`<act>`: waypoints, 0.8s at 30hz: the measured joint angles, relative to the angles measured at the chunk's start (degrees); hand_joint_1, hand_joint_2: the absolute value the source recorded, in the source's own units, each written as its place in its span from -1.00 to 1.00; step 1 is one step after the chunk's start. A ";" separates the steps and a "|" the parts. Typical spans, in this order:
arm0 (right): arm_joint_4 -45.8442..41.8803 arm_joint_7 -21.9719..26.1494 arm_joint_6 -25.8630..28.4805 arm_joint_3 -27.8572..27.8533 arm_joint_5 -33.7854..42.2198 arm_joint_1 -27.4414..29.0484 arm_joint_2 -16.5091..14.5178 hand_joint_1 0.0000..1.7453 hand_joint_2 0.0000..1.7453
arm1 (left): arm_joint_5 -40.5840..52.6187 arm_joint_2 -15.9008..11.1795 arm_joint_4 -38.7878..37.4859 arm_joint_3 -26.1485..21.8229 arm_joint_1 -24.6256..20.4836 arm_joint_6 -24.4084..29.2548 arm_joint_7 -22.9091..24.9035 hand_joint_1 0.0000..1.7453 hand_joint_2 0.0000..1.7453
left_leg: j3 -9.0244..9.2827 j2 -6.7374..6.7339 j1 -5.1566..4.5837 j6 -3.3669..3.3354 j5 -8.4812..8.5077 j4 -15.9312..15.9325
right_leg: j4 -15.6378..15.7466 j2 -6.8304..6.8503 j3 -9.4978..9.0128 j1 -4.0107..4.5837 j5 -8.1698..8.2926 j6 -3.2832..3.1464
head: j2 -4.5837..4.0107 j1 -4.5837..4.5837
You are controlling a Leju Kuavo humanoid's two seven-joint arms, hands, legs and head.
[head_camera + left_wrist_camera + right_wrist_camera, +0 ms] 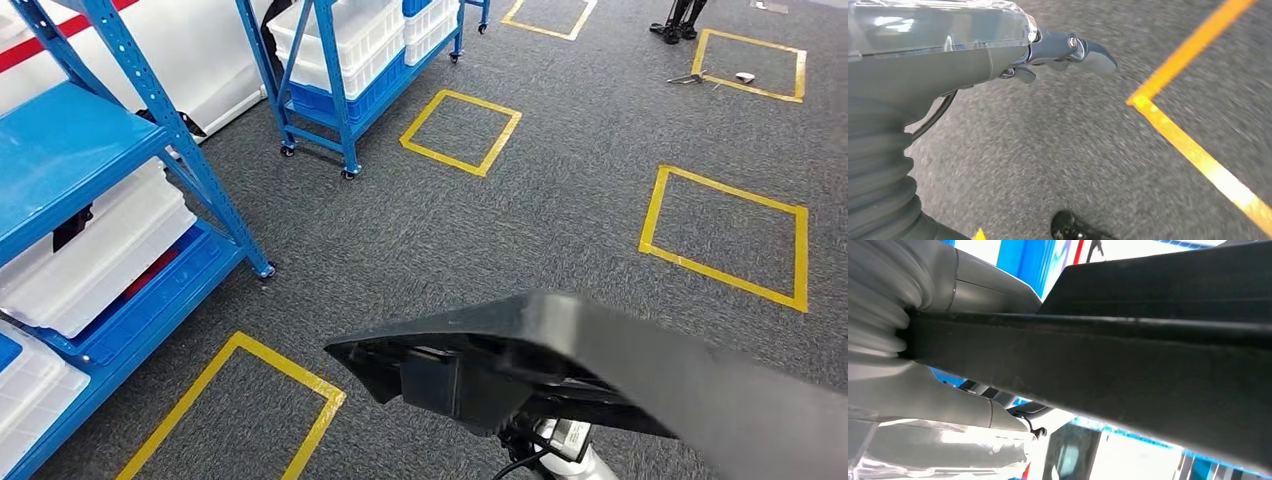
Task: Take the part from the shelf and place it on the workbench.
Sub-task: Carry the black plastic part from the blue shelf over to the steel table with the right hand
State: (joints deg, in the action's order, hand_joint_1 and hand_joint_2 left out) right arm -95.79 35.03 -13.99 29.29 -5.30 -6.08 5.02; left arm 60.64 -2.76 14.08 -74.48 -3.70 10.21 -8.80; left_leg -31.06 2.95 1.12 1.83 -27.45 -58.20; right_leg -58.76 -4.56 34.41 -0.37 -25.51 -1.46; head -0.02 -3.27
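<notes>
Head view: long black part [600,370] across lower right of frame, carried above the grey carpet [560,210], pointed end toward lower centre; the grip itself is hidden under it. Right wrist view fills that in: right hand [948,345] has grey fingers wrapped above and below the part's [1108,360] dark edge, so it's gripping the part. Left wrist view: left hand [1058,55] hangs over carpet [1048,150], holds nothing; fingers look partly curled, blurred, so can't tell how far open. Yellow tape line [1193,145] crosses at right. Room: blue shelves [90,170] with white bins [100,250] at left, a second blue rack [340,70] upper centre, yellow taped squares [460,130] on the floor.
</notes>
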 joint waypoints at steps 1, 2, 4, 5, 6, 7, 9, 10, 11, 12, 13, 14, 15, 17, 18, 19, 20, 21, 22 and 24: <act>-0.29 -0.06 0.17 0.01 -0.56 0.16 0.03 1.00 1.00 | -0.06 0.09 0.00 0.01 -0.04 -0.26 -0.18 -1.00 1.00 | 0.20 0.19 -0.09 -0.30 -0.20 0.48 | 0.02 -0.48 0.19 -0.01 0.17 0.39 | 0.00 0.00; -0.55 -0.12 0.24 0.02 -0.96 0.29 0.09 1.00 1.00 | -0.08 0.24 -0.01 0.01 -0.09 -0.43 -0.35 -1.00 1.00 | 0.23 -0.25 -0.12 -0.66 -0.05 0.72 | 0.07 -0.99 0.35 -0.04 0.36 0.79 | 0.00 0.00; -0.99 -0.21 0.20 0.03 -1.47 0.42 0.25 1.00 1.00 | 0.03 0.62 -0.03 0.03 -0.37 -0.64 -0.55 -1.00 1.00 | 0.22 -1.26 -0.04 -1.57 0.40 1.02 | -0.43 -0.11 0.77 -0.07 0.02 1.45 | 0.00 0.00; -1.14 -0.31 0.13 0.04 -1.62 0.34 0.33 1.00 1.00 | 0.21 0.81 -0.05 0.04 -0.48 -0.79 -0.61 -1.00 1.00 | 0.20 -1.81 0.01 -2.04 0.60 1.23 | -1.88 1.11 1.46 -0.01 -1.00 1.68 | 0.00 0.01; -1.22 -0.45 0.03 0.07 -1.76 0.23 0.40 1.00 1.00 | 0.40 0.96 -0.07 0.08 -0.52 -0.99 -0.63 -1.00 1.00 | 0.17 -2.37 0.00 -2.40 0.73 1.36 | -4.49 2.54 2.66 -0.01 -2.64 1.84 | 0.00 0.01; -1.26 -0.62 -0.11 0.12 -1.84 0.11 0.47 1.00 1.00 | 0.59 1.04 -0.09 0.14 -0.46 -1.16 -0.60 -1.00 1.00 | 0.09 -2.92 -0.11 -2.61 0.76 1.37 | -8.13 3.60 4.34 0.00 -4.60 1.98 | 0.00 0.01; -1.25 -1.09 -0.51 0.28 -1.91 0.05 0.69 1.00 1.00 | 0.84 1.18 -0.14 0.26 -0.33 -1.32 -0.41 -1.00 1.00 | -0.05 -4.12 -0.27 -2.75 0.75 1.33 | -14.87 4.10 7.42 -0.10 -7.23 2.18 | 0.00 0.01; -1.24 -1.42 -0.70 0.40 -1.90 0.06 0.80 1.00 1.00 | 0.91 1.30 -0.18 0.29 -0.34 -1.26 -0.32 -1.00 1.00 | -0.08 -4.71 -0.31 -2.75 0.74 1.32 | -15.87 4.20 7.77 -0.14 -7.12 2.21 | 0.00 0.01; -1.24 -1.83 -0.86 0.57 -1.91 0.06 0.89 1.00 1.00 | 1.02 1.49 -0.21 0.30 -0.40 -1.16 -0.25 -1.00 1.00 | -0.06 -5.22 -0.36 -2.72 0.72 1.29 | -14.57 4.39 6.96 -0.16 -6.00 2.15 | 0.00 0.01; -1.25 -2.33 -0.96 0.77 -1.95 0.06 0.92 1.00 1.00 | 1.14 1.72 -0.25 0.32 -0.46 -1.04 -0.18 -1.00 1.00 | 0.00 -5.69 -0.40 -2.65 0.67 1.27 | -11.28 4.86 5.09 -0.14 -4.24 1.97 | 0.00 0.01; -1.30 -2.91 -0.94 1.04 -2.05 0.06 0.92 1.00 1.00 | 1.35 2.00 -0.28 0.34 -0.52 -0.88 -0.02 -1.00 1.00 | 0.08 -6.11 -0.46 -2.54 0.58 1.23 | -7.10 5.87 2.80 -0.02 -2.65 1.67 | 0.00 0.01; -1.39 -3.50 -0.88 1.35 -2.17 0.09 0.92 1.00 1.00 | 1.58 2.29 -0.33 0.37 -0.54 -0.75 0.22 -1.00 1.00 | 0.12 -6.47 -0.63 -2.32 0.45 1.12 | -3.46 6.92 0.88 0.22 -1.58 1.32 | 0.00 0.01; -1.55 -4.08 -0.82 1.68 -2.27 0.23 0.92 1.00 1.00 | 1.86 2.53 -0.39 0.40 -0.55 -0.68 0.53 -1.00 1.00 | 0.15 -6.85 -0.79 -2.09 0.33 1.04 | -1.01 7.71 -0.34 0.47 -1.08 0.99 | 0.00 0.01; -1.95 -5.06 -0.83 2.27 -2.35 0.75 0.92 1.00 1.00 | 2.27 3.04 -0.53 0.53 -0.54 -0.75 1.12 -1.00 1.00 | 0.21 -7.69 -1.06 -1.56 0.19 1.01 | 0.30 7.75 -0.73 0.86 -1.10 0.52 | 0.00 -0.01; -2.13 -5.47 -0.96 2.53 -2.35 1.05 0.92 1.00 1.00 | 2.38 3.26 -0.58 0.64 -0.58 -0.84 1.35 -1.00 1.00 | 0.31 -8.12 -1.09 -1.29 0.14 1.10 | 0.40 7.18 -0.65 0.76 -0.99 0.28 | 0.00 -0.01; -2.27 -5.83 -1.32 2.86 -2.30 1.24 0.92 1.00 1.00 | 2.35 3.57 -0.62 0.74 -0.63 -0.92 1.49 -1.00 1.00 | 0.36 -7.82 -1.02 -0.94 -0.14 0.93 | 0.61 6.67 -0.68 0.60 -0.83 -0.01 | 0.00 -0.01; -2.36 -6.11 -1.77 3.26 -2.22 1.27 0.92 1.00 1.00 | 2.23 3.92 -0.66 0.81 -0.66 -0.95 1.57 -1.00 1.00 | 0.15 -6.94 -0.92 -0.62 -0.86 0.15 | 0.83 6.19 -0.73 0.39 -0.65 -0.33 | 0.00 -0.01; -2.38 -6.32 -2.33 3.78 -2.11 1.16 0.90 1.00 1.00 | 2.04 4.28 -0.69 0.86 -0.65 -0.93 1.58 -1.00 1.00 | -0.61 -5.73 -0.79 -0.33 -2.24 -1.83 | 1.04 5.70 -0.80 0.17 -0.48 -0.62 | 0.00 -0.01; -2.32 -6.45 -2.91 4.37 -1.98 0.95 0.87 1.00 1.00 | 1.79 4.64 -0.73 0.86 -0.59 -0.90 1.55 -1.00 1.00 | -1.96 -4.42 -0.63 -0.11 -4.10 -4.98 | 1.11 5.22 -0.79 0.08 -0.39 -0.82 | 0.00 -0.01; -1.79 -6.55 -3.78 5.50 -1.73 0.32 0.81 1.00 1.00 | 1.25 5.30 -0.77 0.86 -0.41 -0.81 1.38 -1.00 1.00 | -5.52 -3.49 -0.53 0.17 -7.57 -12.69 | 1.07 4.10 -0.67 0.07 -0.31 -1.01 | 0.00 -0.01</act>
State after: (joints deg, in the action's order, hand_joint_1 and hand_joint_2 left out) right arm -97.58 28.48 -17.76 34.80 -7.03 -5.76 5.83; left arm 61.89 2.54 13.31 -73.62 -4.11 9.40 -7.42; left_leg -36.58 -0.54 0.59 1.99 -35.02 -70.88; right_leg -57.69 -0.46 33.74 -0.30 -25.82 -2.48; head -0.02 -3.28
